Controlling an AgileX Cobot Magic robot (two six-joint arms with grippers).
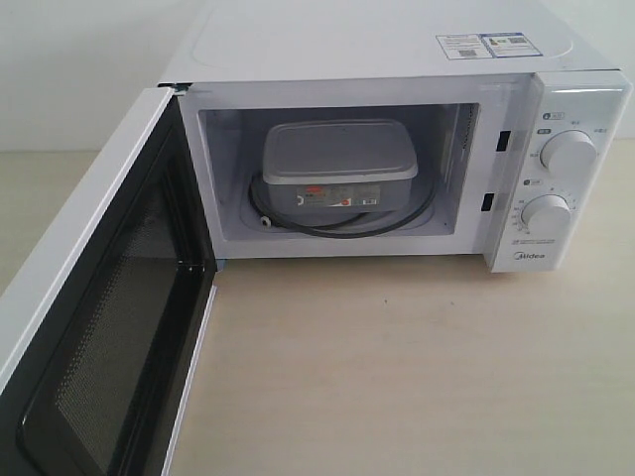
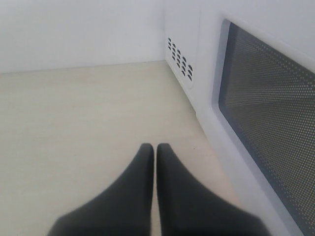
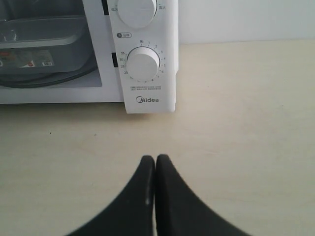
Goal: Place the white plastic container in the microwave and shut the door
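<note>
White plastic container [image 1: 339, 164] inside microwave [image 1: 347, 45] | pale tabletop [image 1: 417, 367] | white wall [image 1: 79, 69] behind

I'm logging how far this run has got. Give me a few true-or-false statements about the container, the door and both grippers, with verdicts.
1. The white plastic container sits inside the microwave on the glass turntable. True.
2. The door is closed. False: it stands wide open.
3. The right gripper holds the container. False: its jaws are shut on nothing, above the table in front of the dial panel.
4. The left gripper has its jaws shut and empty, beside the door's outer face. True.
</note>
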